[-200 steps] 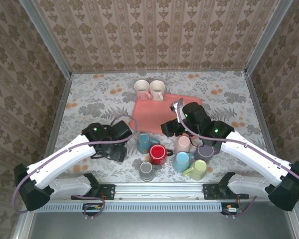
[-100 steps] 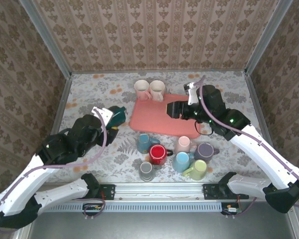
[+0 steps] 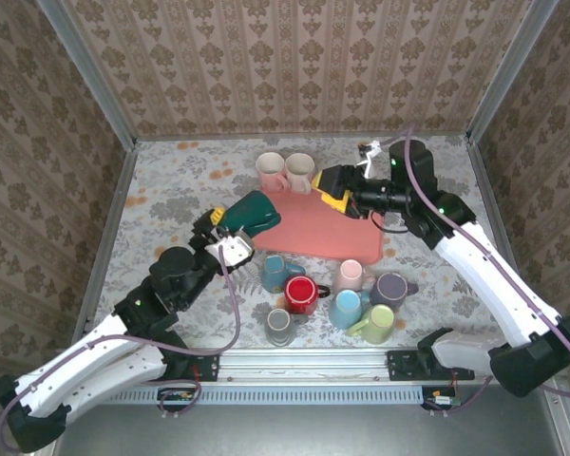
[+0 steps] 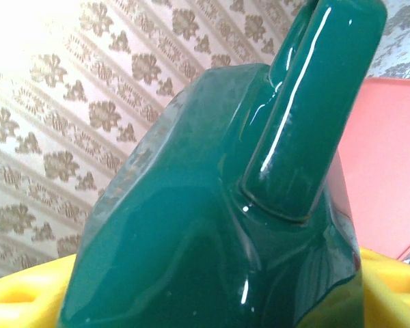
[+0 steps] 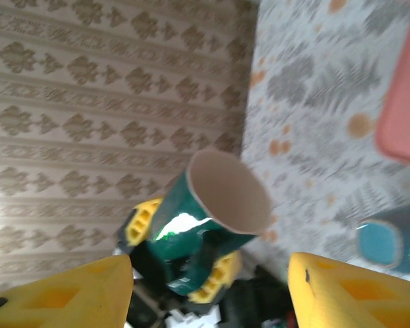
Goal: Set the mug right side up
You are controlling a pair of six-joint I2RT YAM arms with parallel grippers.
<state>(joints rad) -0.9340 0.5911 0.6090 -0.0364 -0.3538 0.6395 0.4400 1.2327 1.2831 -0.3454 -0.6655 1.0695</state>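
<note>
While my left gripper (image 3: 226, 234) clamps the glossy dark-green ceramic mug (image 3: 252, 214) sideways in midair, my right gripper (image 3: 327, 190) hangs spread and empty. So roughly half-flipped, upright set-down left.

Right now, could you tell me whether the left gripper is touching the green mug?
Touching. In the right wrist view, the yellow fingers of the left gripper press against both sides of the green mug, gripping it.

The left arm (image 3: 123, 332) angles up and forward, its fingers (image 3: 213, 218) clamped on a green mug (image 3: 252, 211) held aloft. Right of the mug, the right arm (image 3: 475, 256) stretches toward it, fingers (image 3: 338, 201) spread, empty.
</note>
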